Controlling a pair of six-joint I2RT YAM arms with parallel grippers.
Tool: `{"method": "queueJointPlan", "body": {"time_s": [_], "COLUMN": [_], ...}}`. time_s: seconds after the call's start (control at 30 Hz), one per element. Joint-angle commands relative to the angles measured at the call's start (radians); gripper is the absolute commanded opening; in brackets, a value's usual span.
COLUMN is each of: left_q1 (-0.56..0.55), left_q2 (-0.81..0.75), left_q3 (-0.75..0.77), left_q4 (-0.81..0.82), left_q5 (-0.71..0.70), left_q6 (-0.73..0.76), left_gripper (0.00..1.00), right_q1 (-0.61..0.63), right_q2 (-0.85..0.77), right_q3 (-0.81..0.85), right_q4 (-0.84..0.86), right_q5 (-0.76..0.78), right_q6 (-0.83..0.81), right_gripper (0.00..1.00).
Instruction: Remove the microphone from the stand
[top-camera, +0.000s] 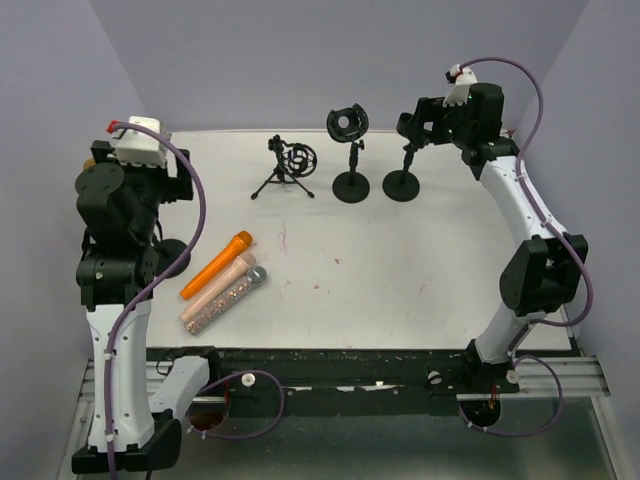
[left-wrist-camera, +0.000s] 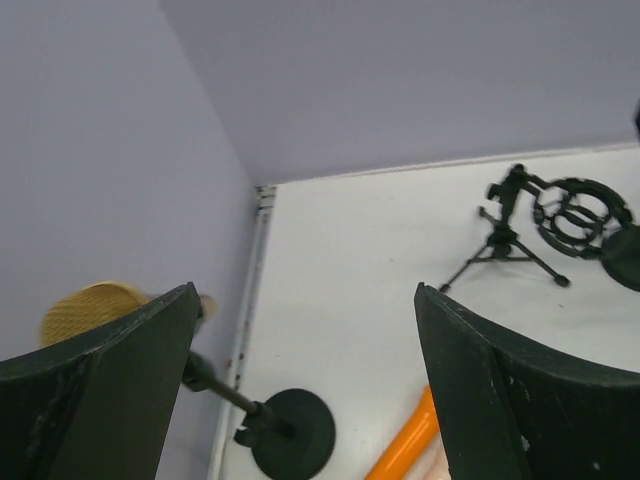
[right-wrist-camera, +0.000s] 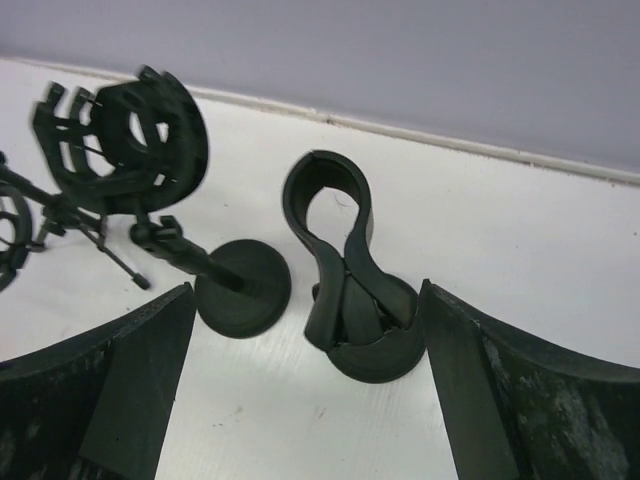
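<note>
A microphone with a gold mesh head (left-wrist-camera: 85, 312) sits on a thin black stand with a round base (left-wrist-camera: 292, 437) at the table's far left edge. It is partly hidden behind my left finger (left-wrist-camera: 110, 390). My left gripper (left-wrist-camera: 305, 390) is open and empty above and to the right of this stand. In the top view my left arm (top-camera: 120, 200) covers most of the stand, and a gold bit (top-camera: 97, 152) shows beside it. My right gripper (right-wrist-camera: 305, 400) is open and empty, its fingers on either side of an empty clip stand (right-wrist-camera: 350, 290) at the back right (top-camera: 402, 185).
Three loose microphones lie left of centre: orange (top-camera: 215, 265), peach (top-camera: 218, 281), and glittery with a grey head (top-camera: 228, 297). An empty tripod stand (top-camera: 285, 168) and an empty shock-mount stand (top-camera: 350, 150) stand at the back. Walls close in the left, back and right.
</note>
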Motion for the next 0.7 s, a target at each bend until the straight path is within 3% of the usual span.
{"method": "queueJointPlan", "body": {"time_s": [0.0, 0.1, 0.27, 0.4, 0.67], "left_q1": [0.163, 0.271, 0.355, 0.395, 0.398], "left_q2": [-0.024, -0.039, -0.081, -0.093, -0.017], "left_q3": [0.063, 0.057, -0.024, -0.098, -0.19], "left_q4": [-0.041, -0.052, -0.049, 0.003, 0.159], "left_q5": [-0.071, -0.069, -0.107, -0.206, -0.25], "left_q6": [-0.007, -0.058, -0.079, -0.076, 0.024], "left_gripper": [0.96, 0.96, 0.94, 0.94, 0.87], "right_q1": [0.001, -0.001, -0.001, -0.002, -0.002], "right_q2": [-0.103, -0.112, -0.109, -0.098, -0.072], "right_q3": [-0.02, -0.039, -0.046, -0.049, -0.02], "right_q4": [-0.007, -0.014, -0.004, 0.016, 0.024], "right_q5": [-0.057, -0.074, -0.089, -0.132, -0.218], "right_q6": [0.062, 0.063, 0.085, 0.12, 0.171], "right_gripper": [1.0, 1.0, 1.0, 1.0, 1.0]}}
